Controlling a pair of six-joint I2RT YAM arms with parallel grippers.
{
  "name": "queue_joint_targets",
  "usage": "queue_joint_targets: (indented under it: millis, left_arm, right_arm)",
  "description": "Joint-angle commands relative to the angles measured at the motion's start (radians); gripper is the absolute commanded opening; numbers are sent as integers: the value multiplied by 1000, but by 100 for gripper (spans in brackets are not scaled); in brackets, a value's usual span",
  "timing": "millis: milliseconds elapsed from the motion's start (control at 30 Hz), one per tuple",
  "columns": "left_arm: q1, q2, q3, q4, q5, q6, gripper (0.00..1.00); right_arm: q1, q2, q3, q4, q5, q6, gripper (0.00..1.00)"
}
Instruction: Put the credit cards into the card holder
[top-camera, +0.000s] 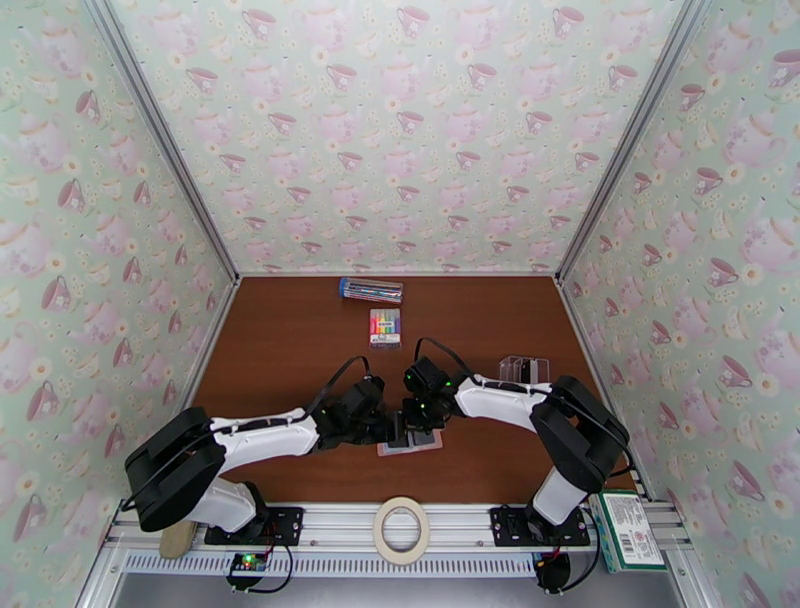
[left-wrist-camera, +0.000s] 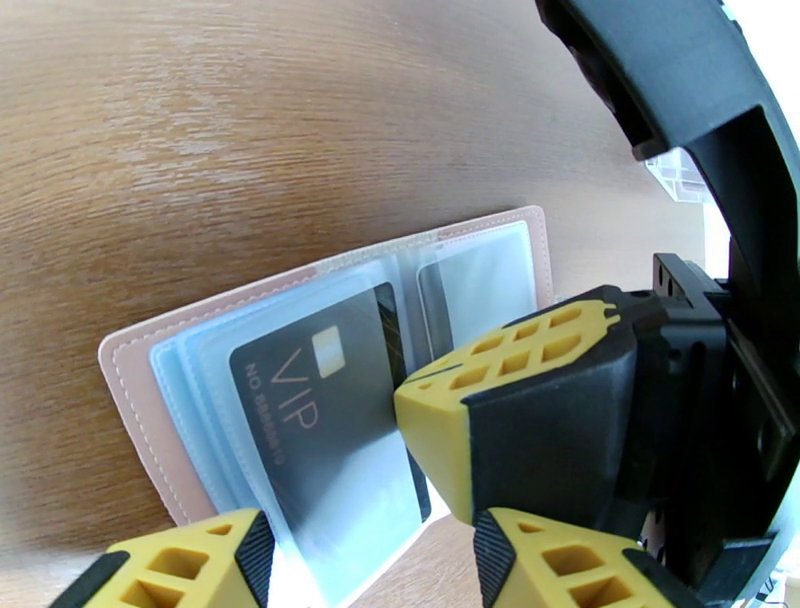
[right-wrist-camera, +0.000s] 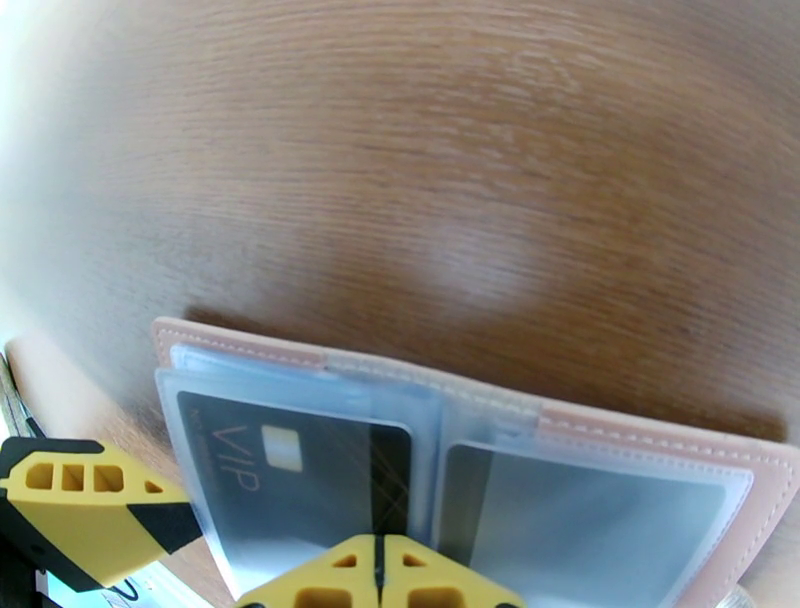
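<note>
From above, the two arms meet over the near middle of the brown bench (top-camera: 300, 350). The left pincer (top-camera: 388, 428) and right pincer (top-camera: 420, 418) crowd over the card holder (top-camera: 385, 450), which lies open and flat, mostly hidden beneath them. Further back lie a marker pack (top-camera: 385, 326) and, behind it, a pen box (top-camera: 371, 290). A clear rack (top-camera: 524, 370) stands to the right, close to the right arm. A roll of tape (top-camera: 401, 530) and a green box (top-camera: 625, 530) rest on the front rail.

From the left wrist, the pink card holder (left-wrist-camera: 130, 370) lies open, with a dark card (left-wrist-camera: 300, 420) in a clear sleeve. The card reads "VIP", with a line beginning "NO" whose digits are too small to read. The left pincer (left-wrist-camera: 370, 572) is spread, with the holder's near edge between its fingers. The right pincer (left-wrist-camera: 455, 425) blocks the middle fold.

From the right wrist, the right pincer (right-wrist-camera: 380, 575) is pressed together, its tips at the fold of the card holder (right-wrist-camera: 640, 430), beside the dark card (right-wrist-camera: 290, 470). One finger of the left pincer (right-wrist-camera: 90, 515) sits at the holder's left corner.
</note>
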Motion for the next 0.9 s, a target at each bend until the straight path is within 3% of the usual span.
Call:
queue_joint_targets:
  millis: [0, 867]
  left_arm:
    - [-19, 3, 45, 76, 47, 4, 60]
    - [-32, -10, 53, 82, 32, 2, 60]
  right_arm:
    - [7, 6, 23, 18, -6, -3, 4]
    - [7, -93, 5, 28, 32, 2, 21]
